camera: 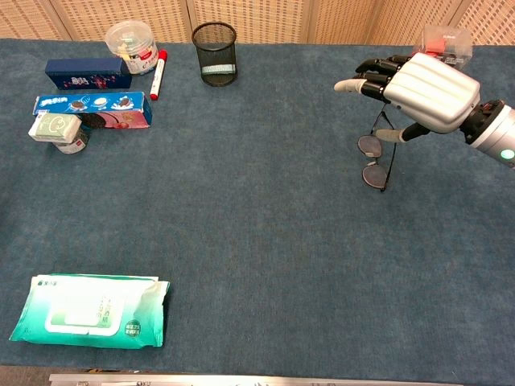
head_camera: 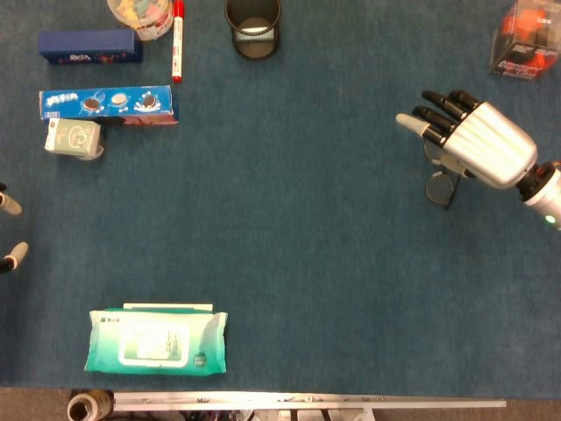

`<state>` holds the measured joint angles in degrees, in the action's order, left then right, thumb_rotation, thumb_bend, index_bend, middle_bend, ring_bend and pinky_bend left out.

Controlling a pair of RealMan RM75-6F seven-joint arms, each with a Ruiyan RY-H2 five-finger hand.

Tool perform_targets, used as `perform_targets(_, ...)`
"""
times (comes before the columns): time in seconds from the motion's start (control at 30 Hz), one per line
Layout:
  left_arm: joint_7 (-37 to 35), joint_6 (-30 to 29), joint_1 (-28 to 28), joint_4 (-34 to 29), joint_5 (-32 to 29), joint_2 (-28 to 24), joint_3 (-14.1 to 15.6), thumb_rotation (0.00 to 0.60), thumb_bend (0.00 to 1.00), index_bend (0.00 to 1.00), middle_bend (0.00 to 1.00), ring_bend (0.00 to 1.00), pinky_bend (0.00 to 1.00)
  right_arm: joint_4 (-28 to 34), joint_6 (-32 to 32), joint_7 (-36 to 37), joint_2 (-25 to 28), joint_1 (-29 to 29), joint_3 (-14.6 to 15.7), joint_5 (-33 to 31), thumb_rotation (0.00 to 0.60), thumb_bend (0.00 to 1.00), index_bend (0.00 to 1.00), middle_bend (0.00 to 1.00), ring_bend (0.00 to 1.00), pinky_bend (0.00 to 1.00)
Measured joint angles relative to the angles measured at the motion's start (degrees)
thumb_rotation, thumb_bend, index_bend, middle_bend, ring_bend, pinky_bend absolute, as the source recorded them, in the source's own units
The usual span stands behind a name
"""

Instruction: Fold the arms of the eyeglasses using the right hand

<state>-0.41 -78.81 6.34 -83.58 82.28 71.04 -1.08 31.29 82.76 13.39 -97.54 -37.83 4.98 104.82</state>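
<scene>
The right hand (camera: 426,92) hovers spread over the eyeglasses (camera: 375,161), holding nothing, and the arms look partly folded at most, so folding remains.

I get even, bright light from overhead in both views; shadows are faint, only a soft smudge under my right hand (camera: 426,90); its silver back carries a mild sheen, no harsh glare; focus is sharp throughout, corners included.
</scene>
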Motion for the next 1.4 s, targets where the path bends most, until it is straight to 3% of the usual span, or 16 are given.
perform_targets(1.4,-1.31,0.92,-0.13,1.31,-0.42,0.41,0.31,0.600,0.18,0.42,0.28,0.26,0.45,-11.24,-5.85,7.52,-7.40,-0.57,2.39,-2.66,0.600,0.18,0.18,0.29,0.18,0.34)
